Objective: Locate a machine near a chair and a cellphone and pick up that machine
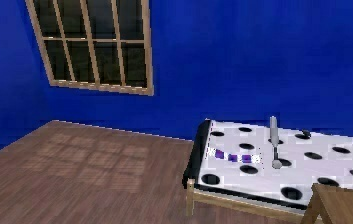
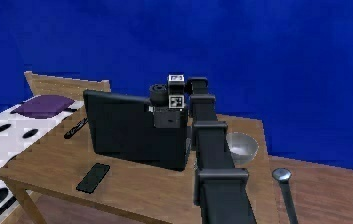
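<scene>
Laptop [image 2: 129, 130], probably the machine, upright on table [image 2: 44, 165] behind cellphone [image 2: 93, 177]. Gripper [image 2: 162, 105] near its top edge; cannot tell whether holding anything. Risks tipping thin screen, or arm nudging bowl [image 2: 242, 150].

A: The table [image 2: 44, 165] looks like pale wood, grain showing, with a matt finish. The floor [image 1: 84, 170] planks and the window frame [image 1: 149, 60] look like wood too.
B: The laptop [image 2: 134, 130] at the table's middle is flat black and matt, like plastic. The cellphone [image 2: 93, 177] by the near edge is dark and smooth.
A: The bowl [image 2: 242, 150] near the far edge looks smooth, pale and slightly glossy.
B: The bed cover [image 1: 304, 170] looks like white cloth with black dots. The bat [image 1: 274, 135] on it is grey, like metal. The wall [image 1: 264, 60] is matt blue.
</scene>
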### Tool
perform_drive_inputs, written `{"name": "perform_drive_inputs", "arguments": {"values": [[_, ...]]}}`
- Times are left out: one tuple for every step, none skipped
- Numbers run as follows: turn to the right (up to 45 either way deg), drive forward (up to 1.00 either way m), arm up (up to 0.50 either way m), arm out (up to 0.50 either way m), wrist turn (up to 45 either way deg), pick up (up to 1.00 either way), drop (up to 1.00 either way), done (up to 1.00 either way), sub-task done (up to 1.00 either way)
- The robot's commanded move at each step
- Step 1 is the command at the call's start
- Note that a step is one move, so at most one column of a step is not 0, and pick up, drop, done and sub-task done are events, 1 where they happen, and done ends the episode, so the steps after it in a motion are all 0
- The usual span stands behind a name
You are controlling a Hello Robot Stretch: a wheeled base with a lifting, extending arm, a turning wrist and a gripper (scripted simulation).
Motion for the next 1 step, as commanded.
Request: {"name": "perform_drive_inputs", "arguments": {"values": [[0.0, 0.0, 0.0, 0.0, 18.0, 0.0, 0.0, 0.0, 0.0]]}}
